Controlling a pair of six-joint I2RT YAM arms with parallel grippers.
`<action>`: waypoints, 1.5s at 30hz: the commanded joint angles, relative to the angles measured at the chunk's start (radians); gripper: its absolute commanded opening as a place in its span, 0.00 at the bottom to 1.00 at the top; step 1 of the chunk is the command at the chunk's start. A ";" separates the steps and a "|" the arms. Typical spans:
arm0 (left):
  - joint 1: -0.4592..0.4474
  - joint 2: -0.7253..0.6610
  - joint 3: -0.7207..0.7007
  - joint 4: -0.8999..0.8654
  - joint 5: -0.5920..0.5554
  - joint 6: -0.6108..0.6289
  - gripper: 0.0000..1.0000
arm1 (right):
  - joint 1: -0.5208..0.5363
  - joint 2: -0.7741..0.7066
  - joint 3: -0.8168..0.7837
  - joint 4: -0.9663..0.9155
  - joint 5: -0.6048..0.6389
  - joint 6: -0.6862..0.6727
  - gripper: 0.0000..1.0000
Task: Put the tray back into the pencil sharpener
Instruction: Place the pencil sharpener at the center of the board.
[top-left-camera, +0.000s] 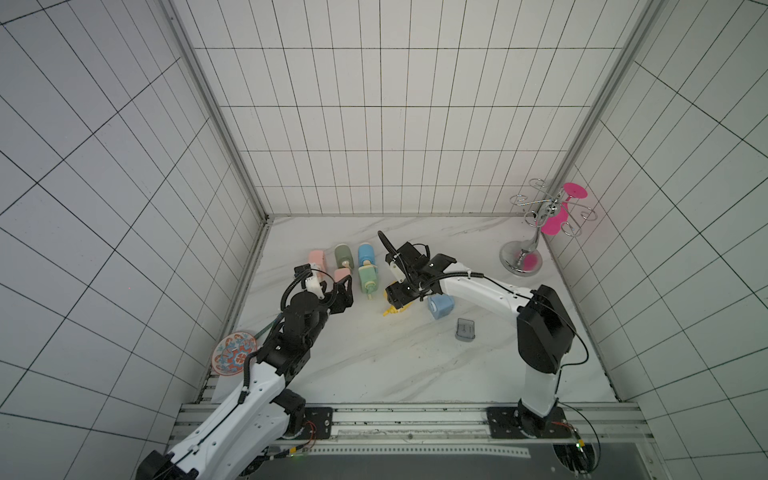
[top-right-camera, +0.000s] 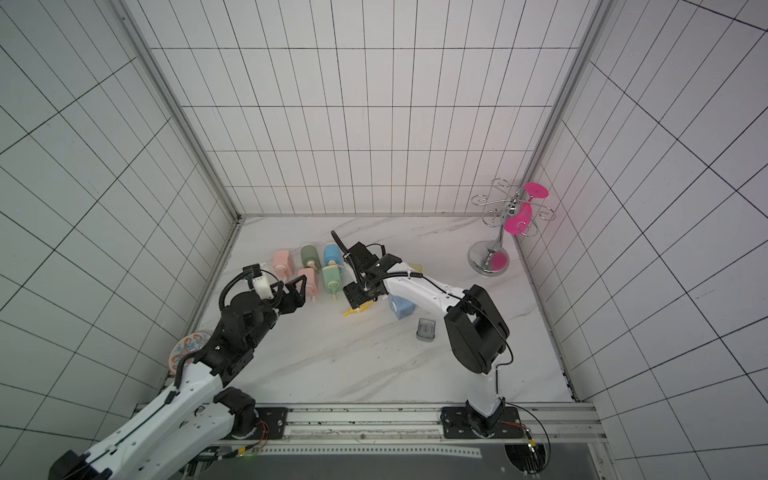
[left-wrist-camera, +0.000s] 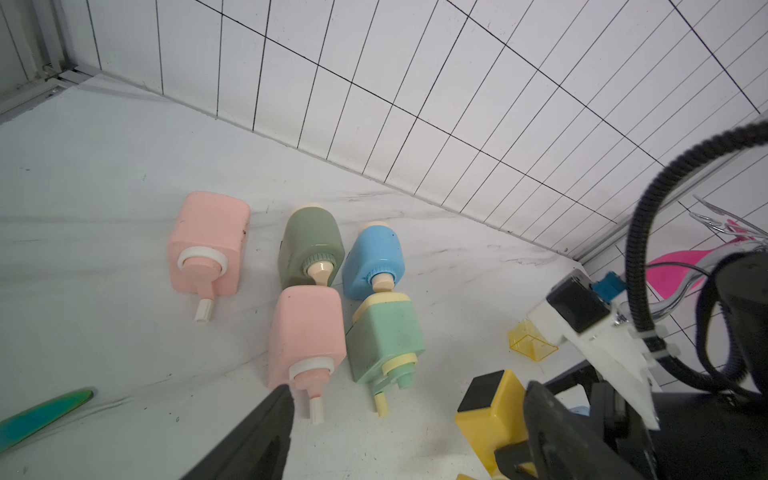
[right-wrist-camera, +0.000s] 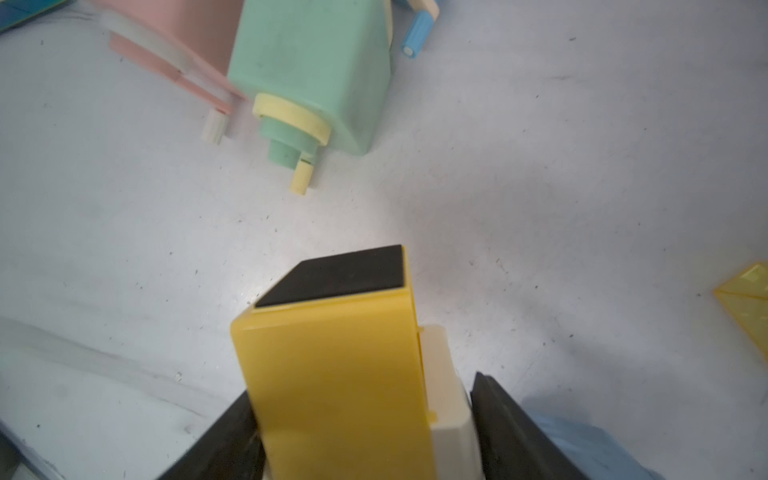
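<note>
While a patterned plate (top-left-camera: 234, 351) is sitting at the left edge of the tabletop (top-left-camera: 374, 365), lower left of centre in both top views, a grey tray (top-left-camera: 464, 329) is lying right of centre, just nearer than a pale blue sharpener (top-left-camera: 440, 306) that is sitting partly under the right arm (top-left-camera: 478, 291). Just beyond these, the right tool (right-wrist-camera: 361, 384) is straddling the yellow pencil sharpener (right-wrist-camera: 332, 365), whose black pad is pointing away from the tool; one finger (right-wrist-camera: 224, 440) is lying against its yellow side and the other is sitting just beside its cream end, but whether they are clamping it I cannot tell. Left of centre, the left tool (left-wrist-camera: 410, 388) is hovering with its fingers spread wide and nothing between them, close to the nearer pink sharpener (left-wrist-camera: 307, 336). Beside that one a mint-green sharpener (left-wrist-camera: 384, 336) is lying, and behind the pair a second pink sharpener (left-wrist-camera: 208, 245), an olive sharpener (left-wrist-camera: 311, 245) and a bright blue sharpener (left-wrist-camera: 374, 262) are forming a row. The clear yellow tray (left-wrist-camera: 532, 343) is lying on the tabletop beyond the right tool, apart from its sharpener and not inside it. Farthest away, at the right of the frame, a chrome glass rack (top-left-camera: 509, 253) is standing with a pink glass (top-left-camera: 555, 222) hanging from it.
</note>
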 joint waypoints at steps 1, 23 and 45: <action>0.006 -0.026 0.001 -0.064 -0.094 -0.070 0.87 | 0.079 -0.048 -0.122 0.074 0.038 0.107 0.50; 0.011 -0.144 -0.011 -0.230 -0.203 -0.129 0.84 | 0.343 0.008 -0.266 0.218 0.247 0.584 0.61; 0.011 -0.023 -0.003 -0.097 0.060 0.039 0.84 | 0.186 -0.426 -0.437 0.212 0.230 0.342 0.76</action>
